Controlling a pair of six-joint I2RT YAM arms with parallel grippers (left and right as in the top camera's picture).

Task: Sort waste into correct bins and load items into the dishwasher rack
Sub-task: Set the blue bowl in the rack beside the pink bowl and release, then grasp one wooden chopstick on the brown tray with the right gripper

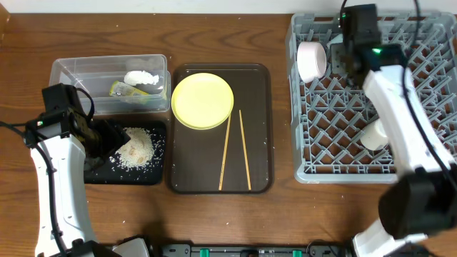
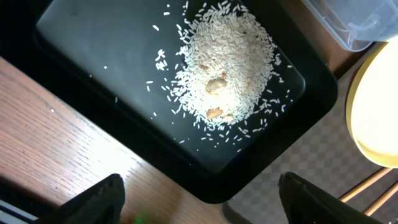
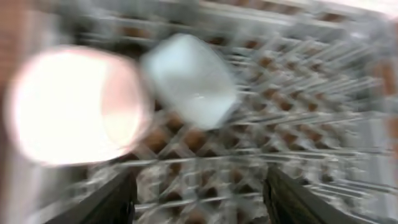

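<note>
Over the shallow black tray (image 1: 93, 171), my left gripper (image 1: 107, 140) (image 2: 208, 205) hangs open and empty. A heap of rice scraps (image 2: 227, 68) lies in that tray. The clear box (image 1: 78, 71) holds a crumpled white tissue (image 1: 141, 77) and a green-yellow wrapper (image 1: 128, 91). On the brown serving tray rest the yellow plate (image 1: 202, 101) and two chopsticks (image 1: 228, 150). My right gripper (image 1: 344, 50) (image 3: 202, 199) is open above the grey rack (image 1: 335, 143). In its blurred wrist view a white bowl (image 3: 68, 106) and a light blue bowl (image 3: 189, 81) lie ahead. A white cup (image 1: 373, 134) sits in the rack.
The brown serving tray (image 1: 257, 164) lies between the bins and the rack. The white bowl (image 1: 312, 61) stands on edge at the rack's far left corner. The right arm's white links stretch over the rack's right half. Bare wooden table runs along the front.
</note>
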